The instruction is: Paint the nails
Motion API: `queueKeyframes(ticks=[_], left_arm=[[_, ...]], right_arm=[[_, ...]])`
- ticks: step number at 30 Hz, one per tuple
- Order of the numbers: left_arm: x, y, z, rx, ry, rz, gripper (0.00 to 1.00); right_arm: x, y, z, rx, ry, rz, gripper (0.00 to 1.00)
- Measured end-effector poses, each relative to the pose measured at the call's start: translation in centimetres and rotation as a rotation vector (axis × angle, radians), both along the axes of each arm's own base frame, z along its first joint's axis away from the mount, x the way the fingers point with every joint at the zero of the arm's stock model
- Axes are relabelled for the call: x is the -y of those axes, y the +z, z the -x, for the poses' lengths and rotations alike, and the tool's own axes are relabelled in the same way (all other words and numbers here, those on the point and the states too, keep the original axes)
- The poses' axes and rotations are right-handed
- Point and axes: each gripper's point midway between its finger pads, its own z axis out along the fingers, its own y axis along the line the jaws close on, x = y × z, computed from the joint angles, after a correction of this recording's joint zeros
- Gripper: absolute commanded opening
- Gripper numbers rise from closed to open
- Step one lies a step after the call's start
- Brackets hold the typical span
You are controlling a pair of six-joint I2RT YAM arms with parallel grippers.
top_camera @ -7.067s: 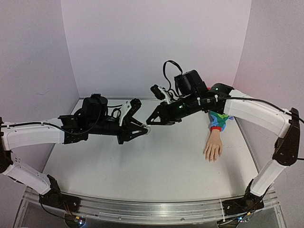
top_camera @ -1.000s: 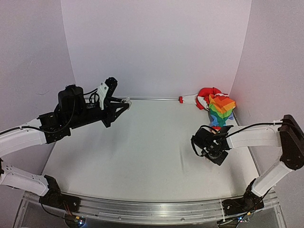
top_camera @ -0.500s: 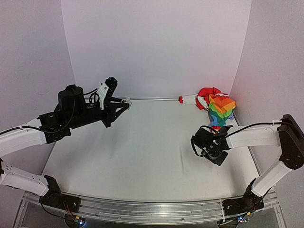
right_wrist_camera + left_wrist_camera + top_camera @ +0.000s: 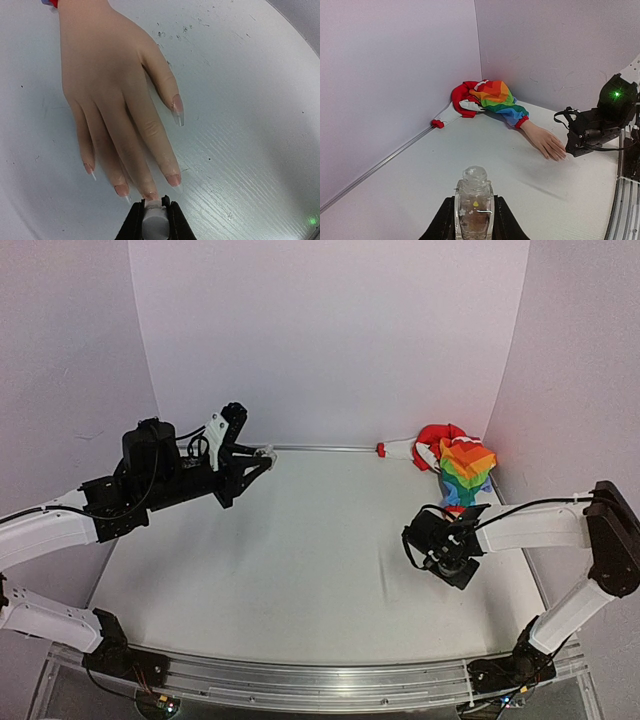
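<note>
The pale fake hand (image 4: 110,90) lies palm down on the white table, its rainbow sleeve (image 4: 466,465) and red cuff (image 4: 453,508) running to the back right corner. The nails are long and clear; the middle finger's nail (image 4: 150,195) lies right at my right gripper's tips. My right gripper (image 4: 152,209) is shut on a small grey-white brush cap (image 4: 153,222) and points down over the fingertips, hiding the hand in the top view (image 4: 440,558). My left gripper (image 4: 475,220) is shut on the small clear bottle (image 4: 475,202), held upright at the back left (image 4: 265,453).
A bunch of red and white cloth (image 4: 432,440) lies by the sleeve in the back right corner. A metal strip (image 4: 320,447) runs along the foot of the back wall. Walls close in the left, back and right sides.
Seven seconds ago both grippers met at mid-table. Now the left one is at the back left with the bottle and the right one is down at the hand. Nothing moved in the last second.
</note>
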Motion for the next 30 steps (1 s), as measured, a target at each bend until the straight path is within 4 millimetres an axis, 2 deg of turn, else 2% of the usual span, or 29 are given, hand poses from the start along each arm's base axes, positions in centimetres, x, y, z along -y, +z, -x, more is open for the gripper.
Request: queueKeyframes(ticks=[30], left_arm=[[0.06, -0.04, 0.08, -0.002, -0.007, 0.0, 0.0]], right_arm=[[0.16, -0.21, 0.52, -0.019, 0.018, -0.003, 0.0]])
